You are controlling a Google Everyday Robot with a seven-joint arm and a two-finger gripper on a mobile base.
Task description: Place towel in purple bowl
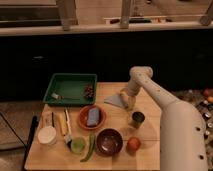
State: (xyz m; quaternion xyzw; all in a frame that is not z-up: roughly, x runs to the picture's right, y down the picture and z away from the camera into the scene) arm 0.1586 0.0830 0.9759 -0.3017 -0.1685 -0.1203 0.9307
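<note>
Mostly a matter of grip, judging from the camera view. Cannot tell whether the claw point(127, 101) is clamped on cloth, wide or narrow; only that it sits low at the right edge of the towel point(116, 100), behind the purple bowl point(109, 141) and slightly to its right.

Could go wrong in a few ways:
- Catching just one layer would probably let the cloth unfold and trail across the worktop point(115, 161).
- Swinging low toward the purple bowl might clip the dark cup point(138, 119), standing behind and right of the bowl.
- Could also nudge the round red fruit point(133, 144) just right of the bowl.
- Releasing too early or off-centre would likely leave a corner draped over the rim, or drop the cloth on the red plate point(82, 120) behind and left of the bowl.

As for looks: small, pale grey, folded flat into a rough wedge, lying well apart from the purple bowl, not yet inside. Probably limp and light.
</note>
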